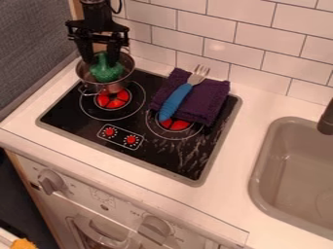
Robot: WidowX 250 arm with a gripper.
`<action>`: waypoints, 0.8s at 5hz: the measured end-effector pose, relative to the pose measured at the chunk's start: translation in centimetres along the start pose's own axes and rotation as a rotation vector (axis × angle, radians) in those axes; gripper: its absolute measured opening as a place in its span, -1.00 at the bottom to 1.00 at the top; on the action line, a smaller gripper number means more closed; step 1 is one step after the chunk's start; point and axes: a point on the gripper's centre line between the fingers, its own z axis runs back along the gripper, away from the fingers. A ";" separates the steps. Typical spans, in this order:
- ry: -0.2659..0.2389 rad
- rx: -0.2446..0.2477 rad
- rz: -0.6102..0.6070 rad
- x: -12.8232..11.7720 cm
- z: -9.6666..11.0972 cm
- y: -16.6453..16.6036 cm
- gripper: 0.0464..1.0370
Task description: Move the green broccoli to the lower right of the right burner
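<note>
Broccoli at the pot's mouth, gripper right there, jaws clenched or released, I can't tell!

White tile wall w/ dk grout, grey panel L.

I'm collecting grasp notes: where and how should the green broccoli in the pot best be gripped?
Probably by its narrow upper part, coming from straight above. The broccoli sits in the metal pot with its slim end up and its wide part lower down; the pot's wall rings it, so a sideways approach would likely hit metal.
</note>
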 end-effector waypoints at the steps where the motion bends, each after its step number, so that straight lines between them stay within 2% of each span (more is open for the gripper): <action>1: -0.001 -0.008 -0.008 0.0 0.0 -0.1 -0.40; 2: -0.006 -0.020 -0.016 0.1 0.0 -0.3 -0.55; 3: -0.023 -0.024 -0.029 -0.6 1.3 -1.0 -0.55; 4: -0.117 -0.026 -0.100 -1.3 6.3 -3.9 -0.55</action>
